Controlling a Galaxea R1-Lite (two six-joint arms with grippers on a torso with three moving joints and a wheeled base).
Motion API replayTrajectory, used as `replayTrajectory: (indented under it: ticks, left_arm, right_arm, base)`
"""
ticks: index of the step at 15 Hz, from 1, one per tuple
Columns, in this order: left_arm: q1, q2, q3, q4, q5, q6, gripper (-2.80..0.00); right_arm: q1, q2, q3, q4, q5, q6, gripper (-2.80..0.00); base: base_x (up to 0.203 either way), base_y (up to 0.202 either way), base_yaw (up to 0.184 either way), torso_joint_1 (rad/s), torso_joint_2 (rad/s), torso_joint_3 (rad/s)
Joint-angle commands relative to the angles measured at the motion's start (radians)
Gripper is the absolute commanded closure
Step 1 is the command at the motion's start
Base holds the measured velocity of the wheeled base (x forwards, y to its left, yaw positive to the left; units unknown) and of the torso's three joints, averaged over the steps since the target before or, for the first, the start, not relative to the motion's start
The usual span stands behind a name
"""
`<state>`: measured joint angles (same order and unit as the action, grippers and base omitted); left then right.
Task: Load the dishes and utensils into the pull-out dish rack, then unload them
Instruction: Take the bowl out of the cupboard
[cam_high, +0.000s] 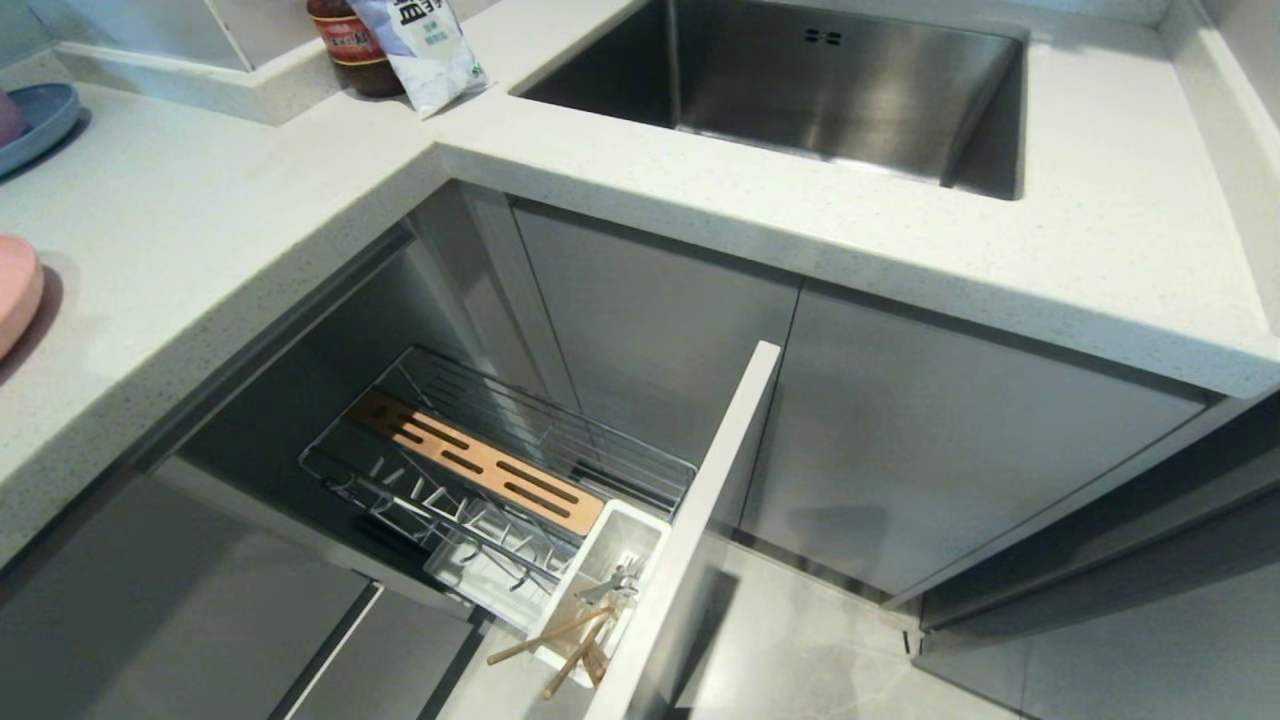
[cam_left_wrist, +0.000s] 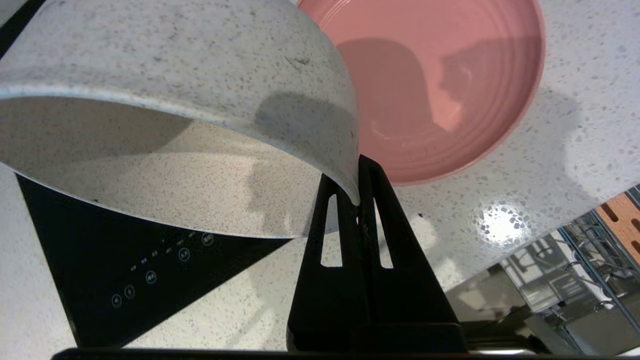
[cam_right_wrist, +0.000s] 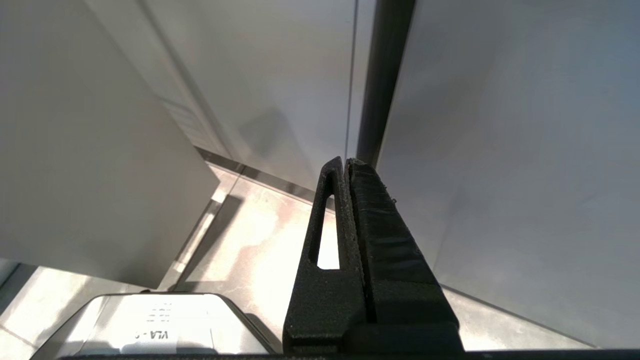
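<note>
In the left wrist view my left gripper (cam_left_wrist: 351, 172) is shut on the rim of the off-white speckled bowl (cam_left_wrist: 175, 95), which hangs tilted above the counter. The pink plate (cam_left_wrist: 440, 85) lies flat on the counter just beyond it; its edge (cam_high: 14, 290) shows at the head view's left. The pull-out dish rack (cam_high: 400, 480) stands open below the counter, with its wooden strip (cam_high: 480, 465) and white front panel (cam_high: 700, 520). The chopsticks (cam_high: 560, 640) and silver cutlery (cam_high: 615, 585) stand in its white cutlery box (cam_high: 646, 522). My right gripper (cam_right_wrist: 346, 162) is shut and empty, parked low by the cabinet doors.
A steel sink (cam_high: 800, 80) is set into the counter at the back. A jar (cam_high: 350, 45) and a white bag (cam_high: 425, 45) stand in the corner. A blue plate (cam_high: 40, 115) sits far left. A black hob (cam_left_wrist: 125, 260) lies under the bowl.
</note>
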<state>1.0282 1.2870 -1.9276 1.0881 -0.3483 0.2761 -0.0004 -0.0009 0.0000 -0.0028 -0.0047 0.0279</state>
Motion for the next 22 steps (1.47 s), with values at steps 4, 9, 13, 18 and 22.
replayTrajectory:
  ticks: [4,9,13,18,22]
  left_arm:
    - [-0.142,0.066,0.001,0.007,-0.003,0.005,0.00]
    - [-0.230,0.106,0.028,0.012,0.010,0.005,0.00]
    - [-0.234,0.115,0.035,0.013,0.022,0.005,0.00]
    - [-0.252,0.129,0.061,0.007,0.063,0.006,0.00]
    - [-0.267,0.155,0.059,0.003,0.063,0.006,0.00]
  right_arm:
    - [0.000,-0.002,0.001,0.000,0.000,0.000,0.00]
    - [0.000,-0.002,0.002,0.000,0.000,0.000,0.00]
    - [0.000,-0.002,0.000,0.000,0.000,0.001,0.00]
    - [0.000,-0.002,0.001,0.000,0.000,0.001,0.00]
    - [0.000,-0.002,0.002,0.000,0.000,0.000,0.00]
  base:
    - [0.000,0.000,0.000,0.000,0.00,0.000]
    - [0.000,0.000,0.000,0.000,0.00,0.000]
    - [0.000,0.000,0.000,0.000,0.00,0.000]
    - [0.000,0.000,0.000,0.000,0.00,0.000]
    - [0.000,0.000,0.000,0.000,0.00,0.000]
